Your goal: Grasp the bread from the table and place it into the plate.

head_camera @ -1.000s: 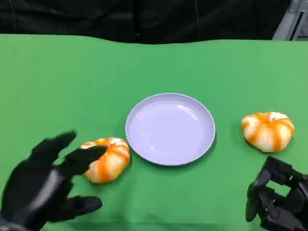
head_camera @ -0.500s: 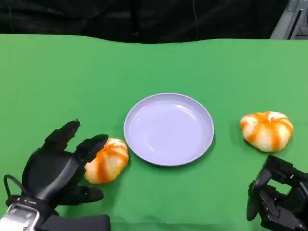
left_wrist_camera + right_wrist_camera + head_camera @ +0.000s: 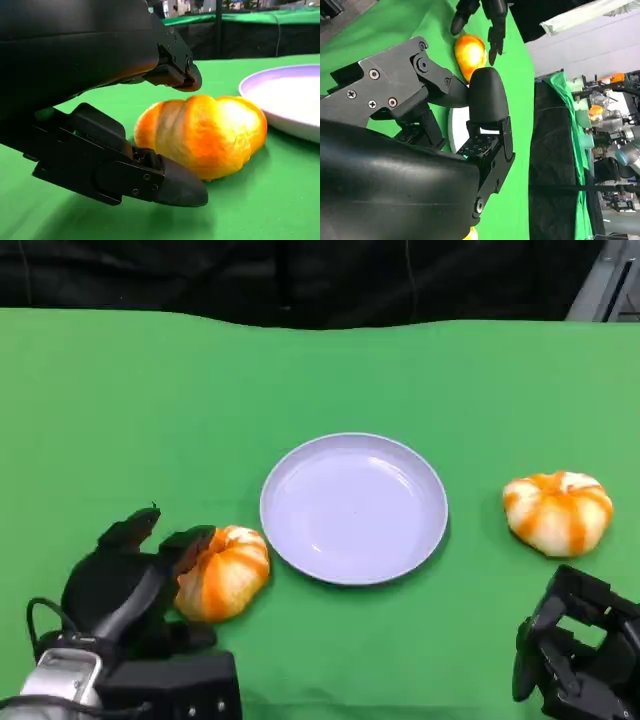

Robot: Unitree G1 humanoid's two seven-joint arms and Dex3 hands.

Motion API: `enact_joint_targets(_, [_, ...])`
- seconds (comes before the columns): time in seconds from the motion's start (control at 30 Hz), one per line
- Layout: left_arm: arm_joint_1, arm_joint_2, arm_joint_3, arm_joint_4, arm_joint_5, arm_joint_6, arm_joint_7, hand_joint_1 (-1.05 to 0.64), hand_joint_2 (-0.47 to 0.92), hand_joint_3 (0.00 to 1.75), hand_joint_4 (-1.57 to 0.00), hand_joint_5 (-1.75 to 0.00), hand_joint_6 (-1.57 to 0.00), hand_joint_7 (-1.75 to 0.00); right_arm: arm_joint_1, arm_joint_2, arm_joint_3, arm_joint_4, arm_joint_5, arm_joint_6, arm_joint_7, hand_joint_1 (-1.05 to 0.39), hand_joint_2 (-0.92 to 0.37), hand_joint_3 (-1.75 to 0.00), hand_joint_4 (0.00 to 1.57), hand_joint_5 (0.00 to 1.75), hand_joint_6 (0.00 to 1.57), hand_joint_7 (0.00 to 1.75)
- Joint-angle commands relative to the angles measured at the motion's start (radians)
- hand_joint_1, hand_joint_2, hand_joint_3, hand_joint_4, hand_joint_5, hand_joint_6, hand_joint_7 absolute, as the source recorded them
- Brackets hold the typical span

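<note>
An orange-and-white striped bread [image 3: 225,571] lies on the green table just left of the lilac plate [image 3: 353,507], which holds nothing. My left hand [image 3: 130,580] sits against the bread's left side. In the left wrist view the bread [image 3: 205,135] lies between the upper fingers [image 3: 175,70] and the thumb [image 3: 165,182] below, with a small gap still showing above it. A second striped bread [image 3: 557,512] lies right of the plate. My right hand [image 3: 578,658] rests near the table's front edge below that bread, fingers curled in and holding nothing.
The green table [image 3: 330,380] runs back to a black curtain. The right wrist view looks past the curled fingers [image 3: 485,105] to the left bread [image 3: 470,52] and a sliver of the plate [image 3: 454,131]. Open green cloth lies behind the plate.
My left hand has moved forward and closed in on the left bread, its fingers now bracketing the bread's side. The right hand, the plate and both breads have stayed put.
</note>
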Motion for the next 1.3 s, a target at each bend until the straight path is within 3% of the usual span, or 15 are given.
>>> enact_joint_targets(0.03, [-0.044,0.0,-0.029,0.099,-0.027,-0.013,0.051,-0.96,0.92,0.22,-0.17,-0.02,-0.4,-0.01,0.016,-0.003,-0.001,-0.04,0.003,0.015,-0.008,-0.16,-0.66,-1.03,0.87,1.75,0.74,1.62])
enact_joint_targets(0.37, [-0.084,-0.009,-0.085,0.183,-0.056,-0.014,0.093,-0.95,0.92,0.25,-0.18,-0.01,-0.4,-0.01,0.025,0.003,0.004,-0.049,-0.01,-0.002,-0.011,-0.16,-0.66,-1.03,0.87,1.75,0.73,1.62])
enact_joint_targets(0.43, [-0.085,-0.014,-0.092,0.19,-0.055,-0.012,0.122,-0.81,0.92,0.19,-0.21,-0.02,-0.42,-0.01,0.027,0.006,0.005,-0.055,-0.013,0.002,-0.015,-0.16,-0.65,-1.05,0.87,1.75,0.71,1.66])
enact_joint_targets(0.57, [-0.083,-0.018,-0.095,0.205,-0.064,-0.021,0.184,-0.75,0.92,0.16,-0.22,-0.02,-0.44,-0.01,0.029,0.008,0.006,-0.061,-0.013,0.008,-0.019,-0.16,-0.64,-1.07,0.87,1.75,0.71,1.67])
enact_joint_targets(0.6, [-0.078,-0.021,-0.091,0.21,-0.067,-0.028,0.219,-0.56,0.9,0.1,-0.25,-0.02,-0.47,-0.01,0.031,0.009,0.006,-0.063,-0.012,0.011,-0.021,-0.16,-0.64,-1.07,0.87,1.75,0.71,1.67])
enact_joint_targets(0.7, [-0.076,-0.024,-0.089,0.232,-0.082,-0.046,0.281,-0.41,0.89,0.04,-0.3,-0.03,-0.5,-0.02,0.032,0.009,0.005,-0.064,-0.013,0.009,-0.02,-0.16,-0.63,-1.07,0.87,1.75,0.71,1.68])
enact_joint_targets(0.8, [-0.078,-0.024,-0.096,0.242,-0.086,-0.045,0.306,-0.34,0.92,0.04,-0.4,-0.06,-0.55,-0.02,0.03,0.009,0.003,-0.062,-0.005,0.009,-0.013,-0.16,-0.64,-1.08,0.86,1.75,0.7,1.68])
enact_joint_targets(0.97, [-0.091,-0.024,-0.101,0.271,-0.1,-0.071,0.325,-0.21,0.92,0.16,-0.83,-0.09,-0.79,-0.05,0.029,0.01,0.0,-0.059,-0.006,0.008,-0.013,-0.16,-0.63,-1.08,0.86,1.75,0.7,1.67])
enact_joint_targets(1.03, [-0.098,-0.024,-0.094,0.285,-0.12,-0.097,0.311,-0.2,0.92,0.19,-0.9,-0.09,-0.84,-0.05,0.029,0.01,0.001,-0.059,-0.011,0.007,-0.016,-0.16,-0.63,-1.08,0.87,1.75,0.7,1.67])
enact_joint_targets(1.1, [-0.104,-0.023,-0.083,0.301,-0.15,-0.145,0.312,-0.09,0.92,0.22,-0.92,-0.87,-1.17,-0.09,0.028,0.009,0.0,-0.058,-0.012,0.005,-0.015,-0.15,-0.63,-1.07,0.86,1.75,0.71,1.67])
enact_joint_targets(1.13, [-0.106,-0.022,-0.076,0.305,-0.163,-0.162,0.316,-0.07,0.92,0.23,-0.89,-1.07,-1.24,-0.09,0.028,0.009,0.0,-0.056,-0.012,0.004,-0.014,-0.15,-0.63,-1.07,0.86,1.75,0.71,1.66])
enact_joint_targets(1.17, [-0.107,-0.021,-0.07,0.302,-0.174,-0.172,0.318,-0.06,0.89,0.35,-0.78,-1.47,-1.03,-0.77,0.028,0.009,0.0,-0.057,-0.009,0.007,-0.014,-0.14,-0.63,-1.07,0.86,1.75,0.71,1.66])
enact_joint_targets(1.2, [-0.107,-0.019,-0.066,0.301,-0.181,-0.178,0.318,-0.05,0.87,0.43,-0.75,-1.6,-0.83,-1.25,0.028,0.009,0.0,-0.058,-0.007,0.01,-0.014,-0.15,-0.64,-1.07,0.86,1.75,0.71,1.66])
enact_joint_targets(1.23, [-0.102,-0.015,-0.056,0.279,-0.194,-0.18,0.309,-0.05,0.85,0.5,-0.73,-1.69,-0.7,-1.54,0.03,0.009,-0.001,-0.06,-0.006,0.011,-0.014,-0.15,-0.64,-1.07,0.86,1.75,0.71,1.66])
enact_joint_targets(1.3, [-0.094,-0.007,-0.041,0.244,-0.209,-0.178,0.294,-0.05,0.82,0.59,-0.73,-1.73,-0.64,-1.69,0.031,0.008,-0.001,-0.063,-0.006,0.012,-0.014,-0.15,-0.64,-1.07,0.86,1.75,0.71,1.66])
